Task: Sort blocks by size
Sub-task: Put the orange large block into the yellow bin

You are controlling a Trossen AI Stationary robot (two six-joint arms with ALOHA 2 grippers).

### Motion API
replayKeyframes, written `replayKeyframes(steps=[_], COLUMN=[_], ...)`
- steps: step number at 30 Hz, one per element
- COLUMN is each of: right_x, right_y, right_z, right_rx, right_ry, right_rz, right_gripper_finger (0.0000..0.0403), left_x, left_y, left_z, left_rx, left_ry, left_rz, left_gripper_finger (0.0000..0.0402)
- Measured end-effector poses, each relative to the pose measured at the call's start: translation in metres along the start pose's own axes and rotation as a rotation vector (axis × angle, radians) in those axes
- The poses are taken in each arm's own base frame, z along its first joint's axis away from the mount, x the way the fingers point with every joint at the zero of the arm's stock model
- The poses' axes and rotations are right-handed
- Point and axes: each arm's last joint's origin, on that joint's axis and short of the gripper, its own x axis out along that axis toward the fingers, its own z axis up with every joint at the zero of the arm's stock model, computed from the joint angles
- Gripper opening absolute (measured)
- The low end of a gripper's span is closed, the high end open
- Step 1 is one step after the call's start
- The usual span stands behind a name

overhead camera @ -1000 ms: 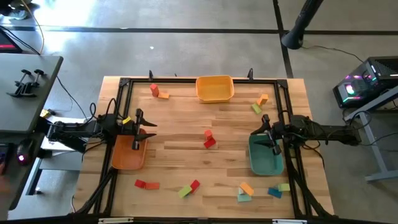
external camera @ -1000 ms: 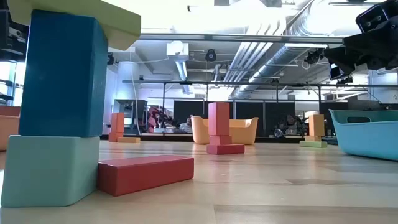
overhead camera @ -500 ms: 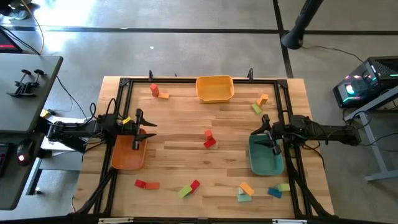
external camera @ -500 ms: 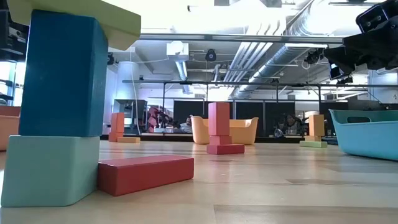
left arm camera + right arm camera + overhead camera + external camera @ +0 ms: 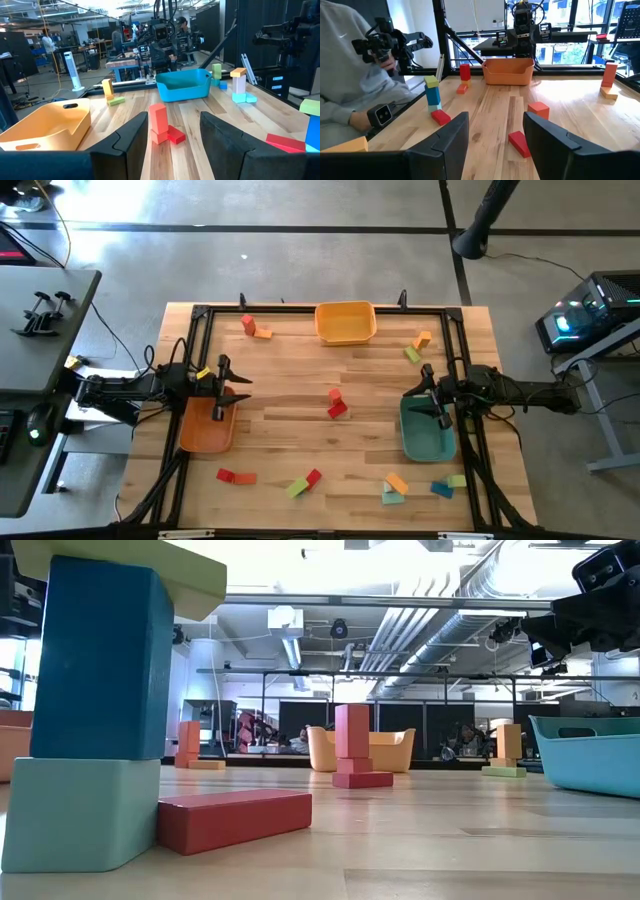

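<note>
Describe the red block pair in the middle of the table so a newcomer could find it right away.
Start at the wooden table and look between the orange tray on the left and the teal tray on the right. Near the centre stands a red upright block with a flat red piece lying at its foot. It is the only cluster in open middle ground; every other block sits near an edge.

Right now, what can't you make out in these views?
- Low view: blue block stacked on the teal block up close hides much of the table behind.
- High view: bottom-right cluster, block sizes too small to judge.
- Low view: teal tray cut by the edge, contents hidden by its wall.
</note>
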Motion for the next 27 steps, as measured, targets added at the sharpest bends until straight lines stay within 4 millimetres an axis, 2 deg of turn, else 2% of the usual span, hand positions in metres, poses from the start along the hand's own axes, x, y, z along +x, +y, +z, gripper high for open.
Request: replayKeyframes(steps=[4,8,13,19,23,27], right_x=[0.0,0.0,0.0,0.0,0.0,0.0], right_y=[0.0,0.0,0.0,0.0,0.0,0.0], right_z=[0.0,0.0,0.0,0.0,0.0,0.0], right_rx=[0.0,0.0,0.0,0.0,0.0,0.0], right_ry=[0.0,0.0,0.0,0.0,0.0,-0.001], right_rz=[0.0,0.0,0.0,0.0,0.0,0.0], right_gripper_finger=[0.0184,0.0184,0.0184,0.0184,0.0184,0.0184], left_x=[0.0,-0.002,-0.006,-0.004,0.003,0.012], left_y=[0.001,0.003,0.007,0.008,0.008,0.009], left_z=[0.007,0.021,0.032,0.035,0.034,0.028], left_rx=[-0.038,-0.301,-0.501,-0.449,-0.33,-0.287], left_ry=[-0.073,-0.224,-0.355,-0.384,-0.349,-0.276], left_rz=[0.005,0.004,0.042,0.076,0.112,0.169], left_gripper_finger=[0.0165,0.0165,0.0165,0.0165,0.0165,0.0165])
